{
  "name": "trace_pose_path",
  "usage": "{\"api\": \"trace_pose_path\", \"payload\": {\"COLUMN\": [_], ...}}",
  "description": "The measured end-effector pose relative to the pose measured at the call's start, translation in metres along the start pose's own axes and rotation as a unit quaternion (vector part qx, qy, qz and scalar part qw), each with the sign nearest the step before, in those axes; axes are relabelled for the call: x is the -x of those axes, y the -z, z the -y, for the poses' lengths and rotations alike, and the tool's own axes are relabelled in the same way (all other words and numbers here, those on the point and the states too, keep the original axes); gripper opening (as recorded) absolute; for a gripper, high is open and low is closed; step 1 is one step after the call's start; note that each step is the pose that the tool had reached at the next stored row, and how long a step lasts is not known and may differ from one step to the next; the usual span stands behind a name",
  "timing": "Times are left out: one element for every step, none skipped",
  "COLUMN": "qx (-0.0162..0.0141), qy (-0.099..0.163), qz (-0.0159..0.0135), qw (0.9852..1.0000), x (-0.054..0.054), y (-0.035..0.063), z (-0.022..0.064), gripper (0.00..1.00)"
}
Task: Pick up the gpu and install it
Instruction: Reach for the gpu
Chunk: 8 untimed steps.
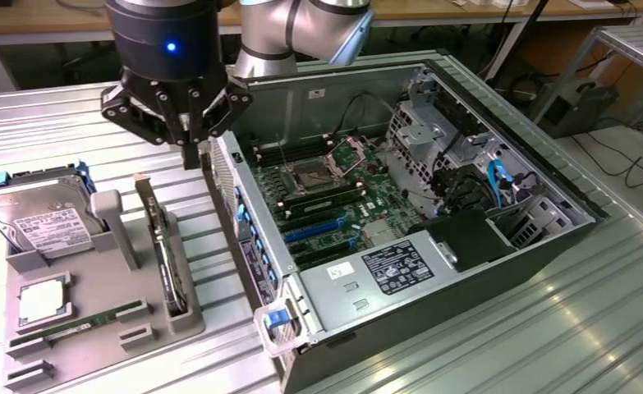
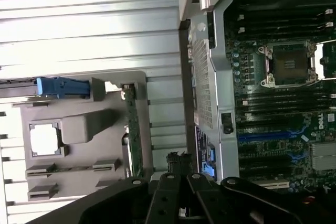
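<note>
Currently your gripper hangs with its jaws drawn narrow, holding nothing. The gpu stands on edge in the grey tray, below the jaws and apart from them. The open computer case sits just beside them.

Dark gpu, grey holder, green motherboard, blue slots.

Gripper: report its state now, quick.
Black gripper: shut, holding nothing; it hovers near the thin dark gpu card, which stands in the grey holder.
</note>
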<state>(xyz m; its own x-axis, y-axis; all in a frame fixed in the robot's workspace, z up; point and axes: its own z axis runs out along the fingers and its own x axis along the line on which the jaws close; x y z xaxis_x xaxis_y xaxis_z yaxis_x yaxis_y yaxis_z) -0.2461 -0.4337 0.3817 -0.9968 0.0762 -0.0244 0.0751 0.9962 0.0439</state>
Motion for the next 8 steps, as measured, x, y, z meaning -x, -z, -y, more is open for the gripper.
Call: {"api": "trace_pose_path", "payload": {"qx": [0.0000,0.0000,-0.0001,-0.0003,-0.0003,-0.0004,-0.0005,-0.0007], "qy": [0.000,0.000,0.000,0.000,0.000,0.000,0.000,0.000], "qz": [0.0000,0.0001,0.0001,0.0000,0.0001,0.0001,0.0001,0.0001], "qw": [1.0000,1.0000,1.0000,1.0000,1.0000,1.0000,1.0000,1.0000], "x": [-0.007,-0.010,-0.014,-0.020,-0.024,-0.027,-0.030,-0.034], "y": [-0.0013,-0.0020,-0.0026,-0.0039,-0.0048,-0.0055,-0.0062,-0.0072], "z": [0.0024,0.0036,0.0047,0.0071,0.0086,0.0098,0.0108,0.0121], "gripper": [0.11,0.11,0.11,0.11,0.11,0.11,0.11,0.11]}}
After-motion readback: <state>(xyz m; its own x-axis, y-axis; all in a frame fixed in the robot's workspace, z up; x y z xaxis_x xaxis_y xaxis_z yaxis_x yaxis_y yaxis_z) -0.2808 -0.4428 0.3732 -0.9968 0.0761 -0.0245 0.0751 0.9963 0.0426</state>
